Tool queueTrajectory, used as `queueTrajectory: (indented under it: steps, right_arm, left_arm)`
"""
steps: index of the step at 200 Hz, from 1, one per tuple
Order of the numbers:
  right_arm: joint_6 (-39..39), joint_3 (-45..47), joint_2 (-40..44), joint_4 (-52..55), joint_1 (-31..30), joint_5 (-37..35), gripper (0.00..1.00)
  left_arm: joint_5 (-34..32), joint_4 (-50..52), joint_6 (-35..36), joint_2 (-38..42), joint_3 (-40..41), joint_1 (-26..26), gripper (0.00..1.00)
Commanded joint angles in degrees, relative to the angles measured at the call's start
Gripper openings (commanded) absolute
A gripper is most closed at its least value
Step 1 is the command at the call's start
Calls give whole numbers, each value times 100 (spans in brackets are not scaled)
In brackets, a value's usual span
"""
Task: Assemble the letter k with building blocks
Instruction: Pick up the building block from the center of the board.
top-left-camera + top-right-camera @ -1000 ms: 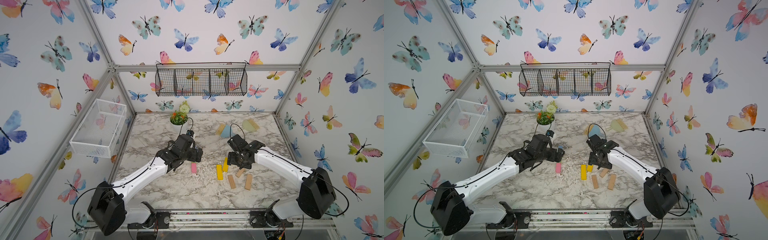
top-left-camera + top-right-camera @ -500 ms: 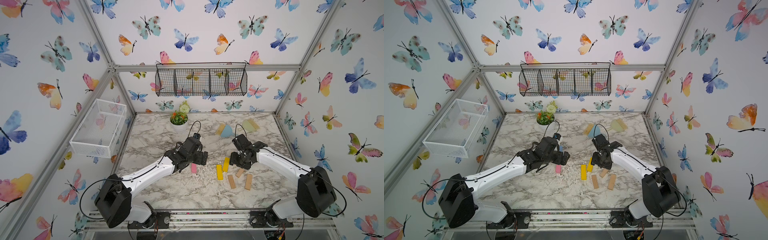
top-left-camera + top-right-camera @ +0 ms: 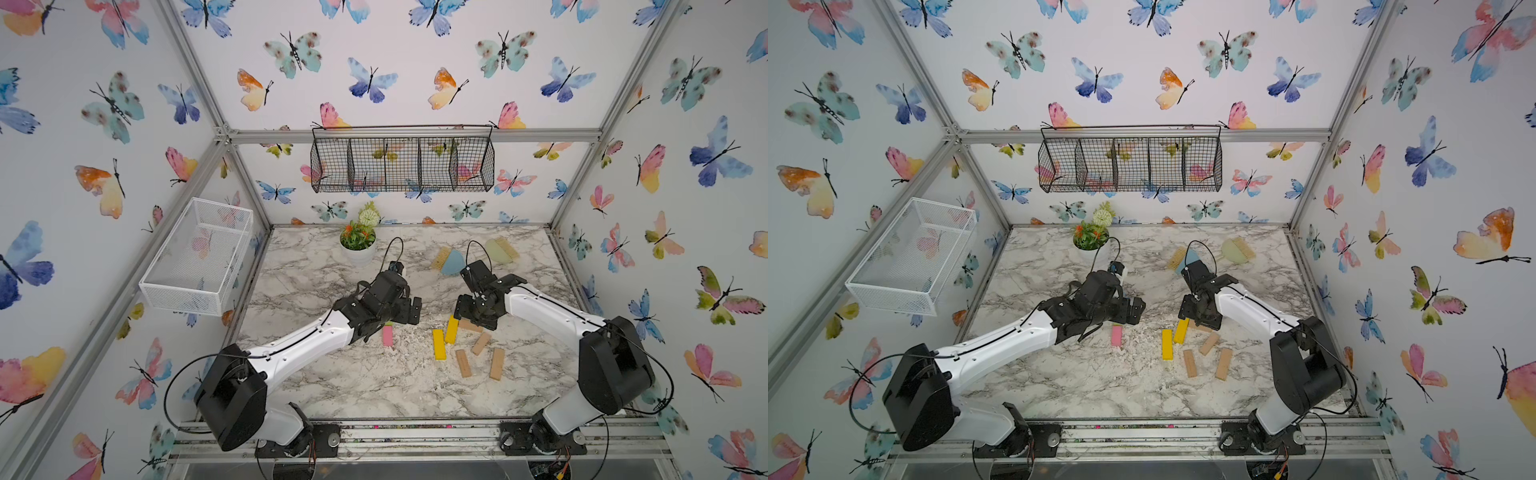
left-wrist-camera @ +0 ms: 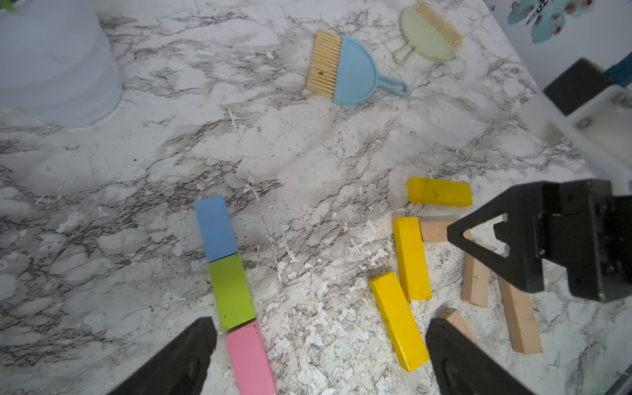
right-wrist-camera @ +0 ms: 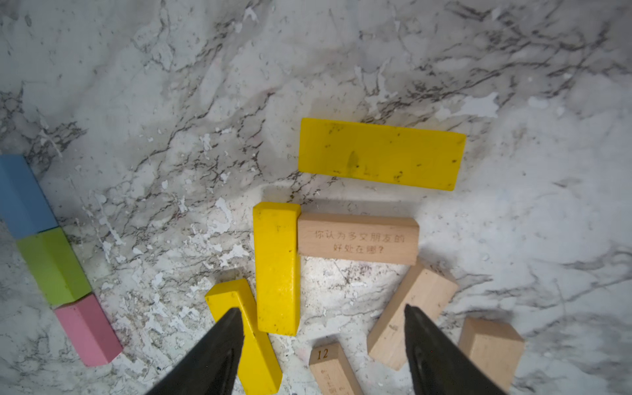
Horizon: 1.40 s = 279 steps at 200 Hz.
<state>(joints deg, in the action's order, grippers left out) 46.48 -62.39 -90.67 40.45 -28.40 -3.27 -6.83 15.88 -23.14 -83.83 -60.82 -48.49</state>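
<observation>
The left tool stands wide apart beside the pink block. The right tool, jaws apart, hovers over a yellow block.

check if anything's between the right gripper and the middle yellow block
Nothing visible lies between the right gripper and the middle yellow block; the jaws stand open. Its sides are crowded: a printed tan block butts one, a slanted yellow block lies close along the other.

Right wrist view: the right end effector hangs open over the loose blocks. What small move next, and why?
Probably lower the right end effector onto the middle yellow block and close. The blue block, green block and pink block lie end to end as a stem, no diagonal is laid, and that block's end sits within its open span.
</observation>
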Motion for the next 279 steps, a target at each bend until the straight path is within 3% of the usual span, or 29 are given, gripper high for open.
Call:
queueTrajectory:
  steps: [1, 45, 76, 135, 220, 279]
  right_arm:
    - [136, 207, 357, -133, 357, 150, 77]
    - [-151, 642, 1065, -251, 1575, 657, 77]
    - [-401, 733, 1315, -196, 1997, 711, 78]
    - [-508, 948, 1351, -268, 2091, 829, 79]
    - [-552, 977, 1370, -279, 2102, 824, 79]
    - [-552, 880, 1351, -229, 2111, 779, 79]
  left_arm:
    - [-242, -68, 218, -475, -309, -377, 98]
    - [-146, -78, 558, -1478, -936, -759, 84]
    - [-37, -25, 742, -2130, -1431, -919, 78]
    - [77, 622, 810, -3356, -2475, -1135, 70]
    - [123, 1098, 846, -4135, -3156, -1158, 68]
    - [121, 1292, 821, -4371, -3296, -1163, 59]
